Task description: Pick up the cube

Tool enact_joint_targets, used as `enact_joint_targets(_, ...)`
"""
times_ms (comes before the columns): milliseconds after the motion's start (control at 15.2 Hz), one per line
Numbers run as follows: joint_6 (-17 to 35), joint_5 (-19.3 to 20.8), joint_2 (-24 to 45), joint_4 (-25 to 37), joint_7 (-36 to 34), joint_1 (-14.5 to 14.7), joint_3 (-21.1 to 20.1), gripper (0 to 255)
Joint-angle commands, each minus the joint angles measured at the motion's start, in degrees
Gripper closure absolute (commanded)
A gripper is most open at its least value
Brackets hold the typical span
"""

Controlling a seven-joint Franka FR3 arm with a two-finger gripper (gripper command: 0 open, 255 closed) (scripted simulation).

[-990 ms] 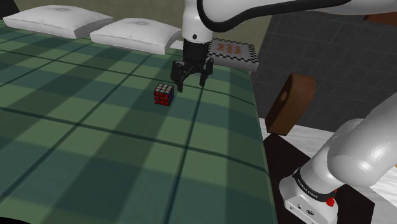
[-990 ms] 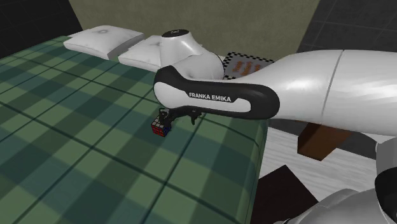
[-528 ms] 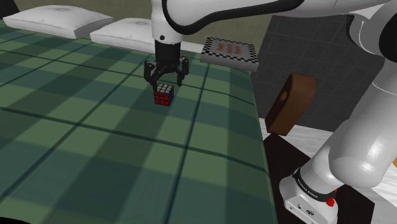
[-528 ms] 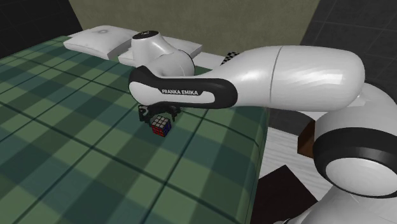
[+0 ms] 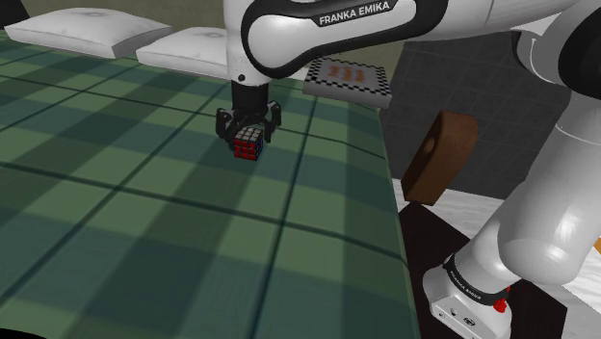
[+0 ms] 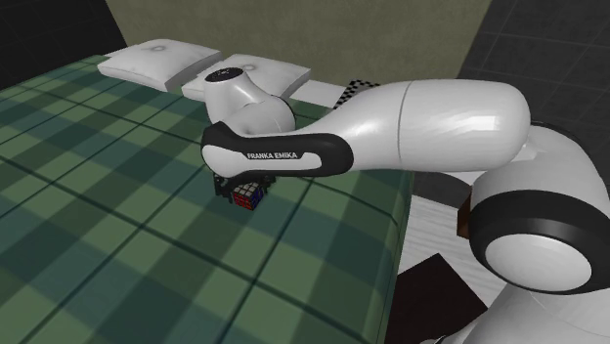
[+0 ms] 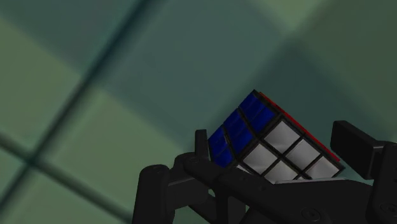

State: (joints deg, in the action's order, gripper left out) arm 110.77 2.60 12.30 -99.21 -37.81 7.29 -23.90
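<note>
The cube (image 5: pixel 248 144) is a puzzle cube with red, white and blue stickers, resting on the green plaid bed cover (image 5: pixel 144 221). My gripper (image 5: pixel 248 134) is lowered over it and open, with one black finger on each side of the cube. In the wrist view the cube (image 7: pixel 273 143) sits between the fingertips (image 7: pixel 356 149), close to both, and I cannot tell whether they touch it. From the second exterior view the cube (image 6: pixel 246 193) peeks out under the arm's forearm, which hides most of the gripper (image 6: pixel 235 186).
Two white pillows (image 5: pixel 87 29) (image 5: pixel 207 48) lie at the bed's far end. A checkered-edged board (image 5: pixel 352 77) rests near the far corner. The bed's edge (image 5: pixel 395 193) runs along the shoulder view's right, with a brown block (image 5: pixel 440 154) beyond it on the floor.
The gripper swung over toward the shoulder view's left until it stood above the cube, then came down so its fingers straddle it. The cube has not moved.
</note>
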Motion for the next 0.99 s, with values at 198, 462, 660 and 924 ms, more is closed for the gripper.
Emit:
enact_joint_targets(198,0.58,-0.03,-0.11,-0.66,-0.03,-0.01,-0.01,255)
enact_joint_targets(462,0.59,-0.01,-0.08,-0.64,-0.09,0.03,-0.03,255)
enact_joint_targets(660,0.58,-0.03,-0.11,-0.65,-0.03,0.00,-0.01,255)
enact_joint_targets(924,-2.33,-0.29,-0.66,1.76,0.06,-0.01,-0.09,255)
